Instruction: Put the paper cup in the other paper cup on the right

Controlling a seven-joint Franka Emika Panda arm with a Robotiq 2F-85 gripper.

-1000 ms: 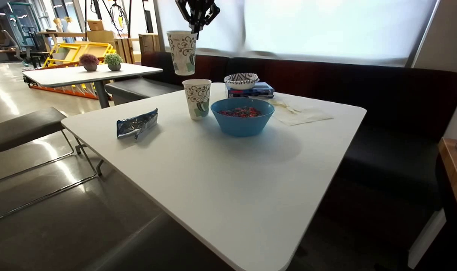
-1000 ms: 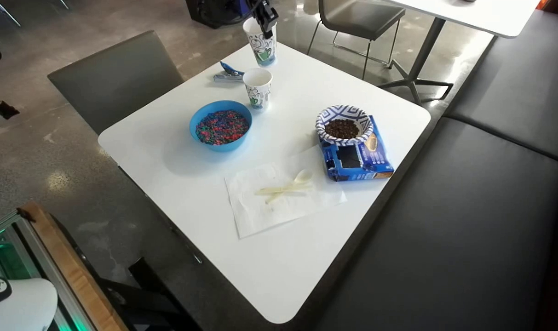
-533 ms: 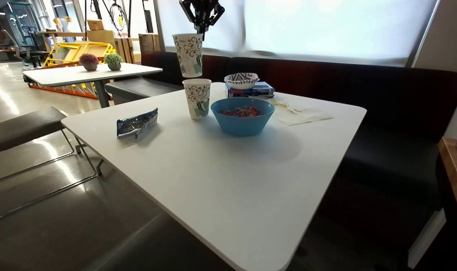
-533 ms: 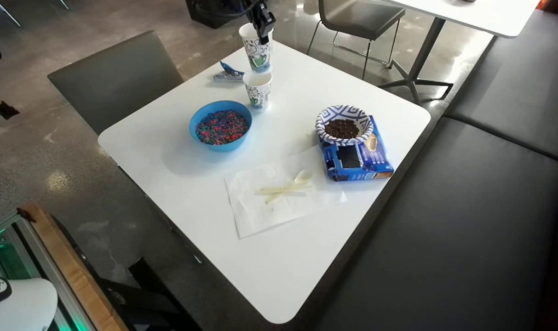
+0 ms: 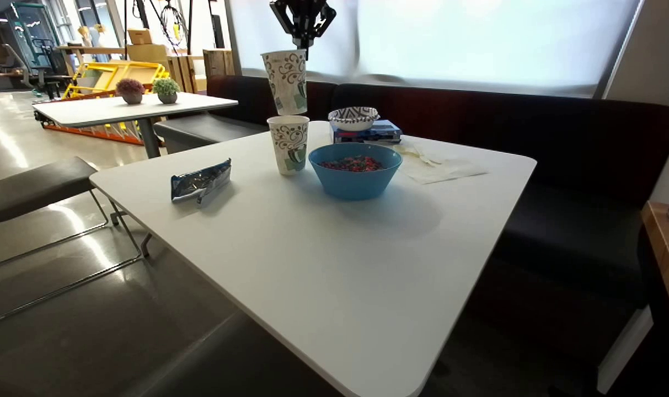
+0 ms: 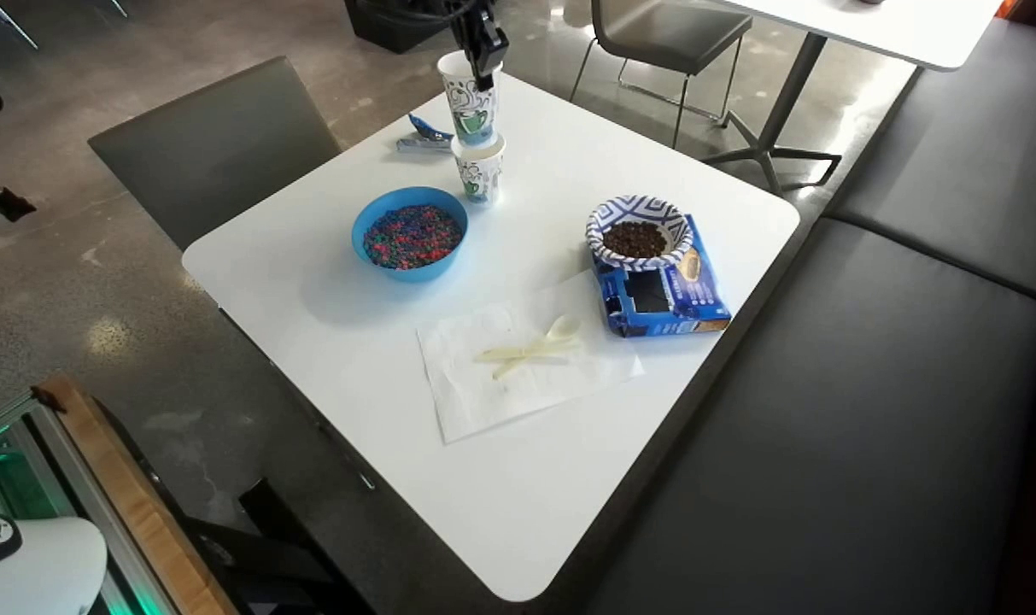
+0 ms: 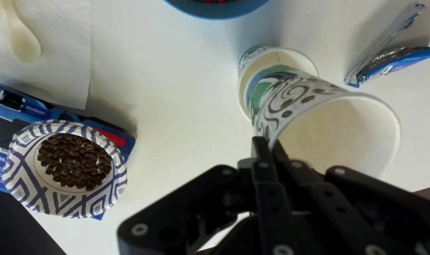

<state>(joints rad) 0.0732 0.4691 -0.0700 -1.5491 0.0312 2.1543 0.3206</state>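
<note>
My gripper (image 5: 303, 48) is shut on the rim wall of the paper cup (image 5: 286, 82), one finger inside it and one outside. The cup is held in the air, slightly tilted. The other paper cup (image 5: 289, 148) stands upright on the table, directly below. In an exterior view, the held cup (image 6: 470, 107) overlaps the rim of the standing cup (image 6: 481, 177). In the wrist view, the base of the held cup (image 7: 289, 94) covers part of the standing cup's opening (image 7: 289, 58). I cannot tell whether the base touches the rim. The gripper tips show there too (image 7: 269, 143).
A blue bowl (image 5: 355, 182) with coloured bits stands close beside the standing cup. A blue wrapper (image 5: 201, 181) lies on its other side. A patterned bowl (image 6: 605, 226) of brown beans sits on a blue box (image 6: 667, 312). A napkin (image 6: 471, 401) with cream-coloured cutlery (image 6: 526, 350) lies on the table.
The gripper has carried the held cup across and slightly down, from beside the standing cup to over its opening. The standing cup and the other objects have not moved.
</note>
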